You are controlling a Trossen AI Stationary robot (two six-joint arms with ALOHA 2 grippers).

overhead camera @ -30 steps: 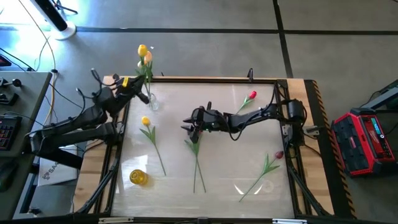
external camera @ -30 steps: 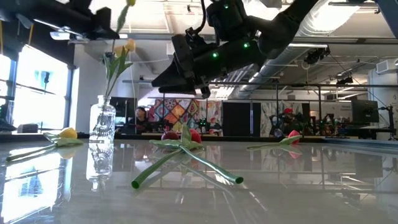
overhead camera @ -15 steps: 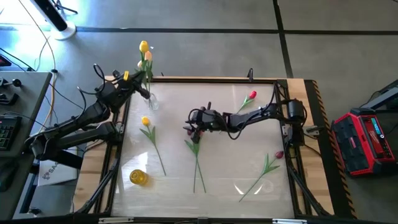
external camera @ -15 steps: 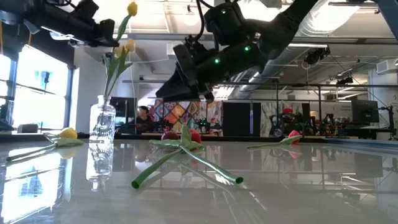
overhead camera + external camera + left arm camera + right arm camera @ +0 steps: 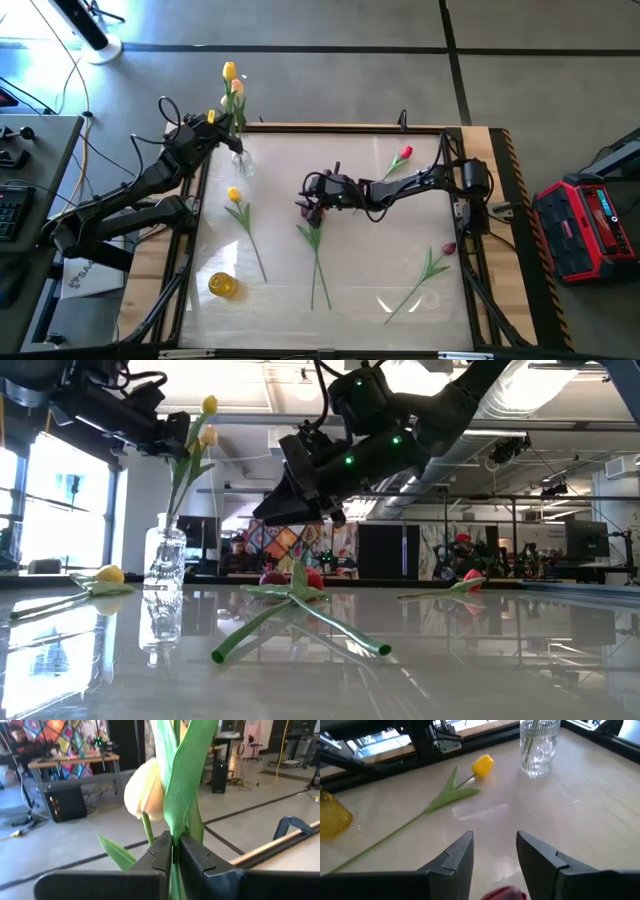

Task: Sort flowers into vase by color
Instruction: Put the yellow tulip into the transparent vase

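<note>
Three tulips stand in the clear glass vase (image 5: 244, 163) at the upper left of the high view: a yellow tulip (image 5: 229, 72) topmost, a peach tulip (image 5: 237, 88) just under it and another pale one at their left. The left gripper (image 5: 216, 124) is right there beside the stems, and in the left wrist view its fingers (image 5: 161, 851) are pinched tight on a green stem and leaf, the pale peach head just beyond them.

Centre frame, the right gripper (image 5: 309, 203) hangs over two crossed flowers (image 5: 318, 248), stems running down toward the bottom edge. Its jaws stand apart with nothing between them; the right wrist view shows a red head (image 5: 504, 894) just below the fingers (image 5: 457, 854).

Left of centre, a loose yellow tulip (image 5: 241, 212) lies flat on the table (image 5: 350, 290), near the vase. A yellow glass vase (image 5: 222, 285) sits at lower left. A red tulip (image 5: 398, 158) lies near the upper right, a dark maroon tulip (image 5: 432, 262) at lower right, well apart.

In the low view a person (image 5: 238, 549) shows far behind the table.
</note>
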